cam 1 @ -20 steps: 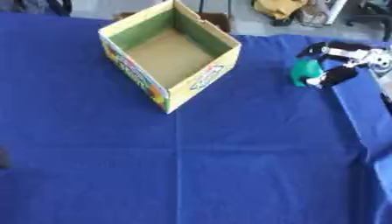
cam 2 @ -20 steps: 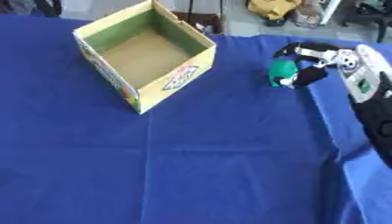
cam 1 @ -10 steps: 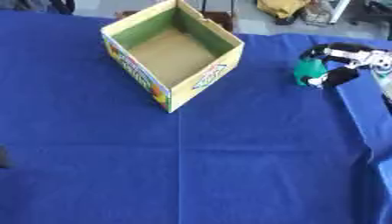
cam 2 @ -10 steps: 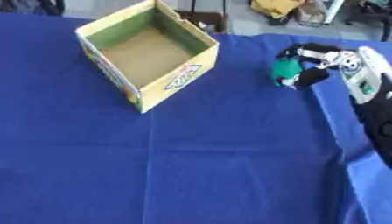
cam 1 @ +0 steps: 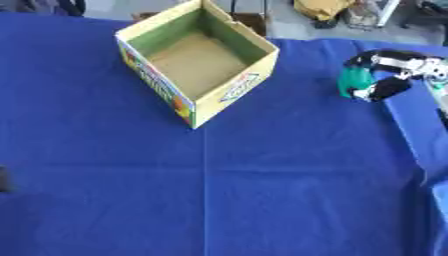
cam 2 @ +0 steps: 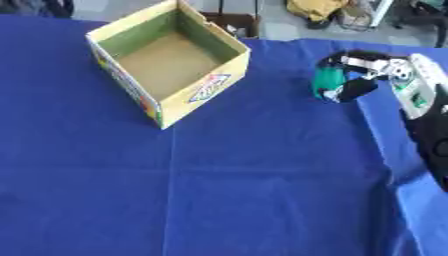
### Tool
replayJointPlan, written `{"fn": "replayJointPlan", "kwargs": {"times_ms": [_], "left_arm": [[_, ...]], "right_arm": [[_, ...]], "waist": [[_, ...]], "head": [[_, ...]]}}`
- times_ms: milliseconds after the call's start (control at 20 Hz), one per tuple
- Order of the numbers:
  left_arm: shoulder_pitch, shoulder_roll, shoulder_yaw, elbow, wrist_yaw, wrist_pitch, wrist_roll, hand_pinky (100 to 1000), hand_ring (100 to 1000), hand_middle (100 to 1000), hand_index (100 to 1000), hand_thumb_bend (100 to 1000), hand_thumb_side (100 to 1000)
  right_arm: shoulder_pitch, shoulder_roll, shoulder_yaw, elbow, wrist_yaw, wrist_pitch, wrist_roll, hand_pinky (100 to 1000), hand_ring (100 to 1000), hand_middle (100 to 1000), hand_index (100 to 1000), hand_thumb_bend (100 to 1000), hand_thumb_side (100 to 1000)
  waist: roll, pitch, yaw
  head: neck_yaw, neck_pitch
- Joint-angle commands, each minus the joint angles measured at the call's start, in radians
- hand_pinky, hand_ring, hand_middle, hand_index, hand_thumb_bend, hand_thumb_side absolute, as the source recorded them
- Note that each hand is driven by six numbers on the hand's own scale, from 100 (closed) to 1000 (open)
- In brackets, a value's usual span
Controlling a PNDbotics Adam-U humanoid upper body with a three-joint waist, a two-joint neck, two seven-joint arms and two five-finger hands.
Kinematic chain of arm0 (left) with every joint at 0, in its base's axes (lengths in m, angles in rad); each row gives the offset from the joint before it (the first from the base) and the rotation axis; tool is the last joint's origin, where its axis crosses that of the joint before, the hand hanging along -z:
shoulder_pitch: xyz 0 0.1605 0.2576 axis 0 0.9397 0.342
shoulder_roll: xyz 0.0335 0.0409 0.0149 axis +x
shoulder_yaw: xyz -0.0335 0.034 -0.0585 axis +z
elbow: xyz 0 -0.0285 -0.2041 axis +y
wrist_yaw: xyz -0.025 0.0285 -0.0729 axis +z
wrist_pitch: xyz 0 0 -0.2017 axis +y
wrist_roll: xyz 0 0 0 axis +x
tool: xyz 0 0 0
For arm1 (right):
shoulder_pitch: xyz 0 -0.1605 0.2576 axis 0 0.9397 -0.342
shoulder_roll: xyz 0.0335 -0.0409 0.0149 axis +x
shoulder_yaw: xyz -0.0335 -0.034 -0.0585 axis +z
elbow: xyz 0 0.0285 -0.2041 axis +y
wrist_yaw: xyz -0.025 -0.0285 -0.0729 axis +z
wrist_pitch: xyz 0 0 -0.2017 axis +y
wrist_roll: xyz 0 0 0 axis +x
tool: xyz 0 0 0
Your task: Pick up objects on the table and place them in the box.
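The right hand reaches in from the right edge of the bench, its black fingers and thumb curled round a small green object. That object is rounded and looks smooth; what it is cannot be made out. It sits well to the right of the box and at about the box's depth on the bench. Whether it rests on the cloth or is lifted clear cannot be told. Behind the hand the wrist shows silver and white parts, and the black forearm runs down the right edge of the right eye view.

The box is open cardboard, four-sided, turned so that one corner points toward the camera. Its inside is plain brown on the floor with greenish walls, and nothing shows in it. The outer walls are yellow with bright printed patches, including a white oval label on the face toward the hand.

The bench is covered with a deep blue cloth, matte and smooth, with faint fold creases running across and down it below the box. The cloth drops away at the right side near the arm.

Beyond the far edge of the bench, behind the box, lies a grey floor with a yellowish bundle and some dark clutter.

The left hand shows only as a dark bit at the left edge of the left eye view.
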State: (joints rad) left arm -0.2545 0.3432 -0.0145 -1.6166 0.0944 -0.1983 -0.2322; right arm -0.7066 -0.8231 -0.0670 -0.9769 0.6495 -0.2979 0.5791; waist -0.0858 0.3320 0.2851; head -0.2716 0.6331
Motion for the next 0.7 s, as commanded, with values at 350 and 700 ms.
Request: {"fn": "replayJointPlan", "kwargs": {"times_ms": [350, 700], "left_arm": [[-0.003, 0.017, 0.004, -0.020, -0.006, -0.003, -0.005, 623, 547, 548, 667, 340, 1000], [-0.003, 0.016, 0.004, -0.020, -0.007, -0.003, -0.007, 624, 547, 548, 667, 340, 1000]], "right_arm": [[0.000, -0.044, -0.010, -0.001, 0.017, 0.006, 0.009, 834, 944, 931, 946, 100, 173], [0.011, -0.047, -0.012, -0.004, 0.008, 0.015, 0.010, 810, 913, 931, 947, 100, 116]], "waist": [[0.003, -0.013, -0.002], [0.003, -0.010, -0.005]], "head": [[-0.002, 0.008], [-0.002, 0.009]]}}
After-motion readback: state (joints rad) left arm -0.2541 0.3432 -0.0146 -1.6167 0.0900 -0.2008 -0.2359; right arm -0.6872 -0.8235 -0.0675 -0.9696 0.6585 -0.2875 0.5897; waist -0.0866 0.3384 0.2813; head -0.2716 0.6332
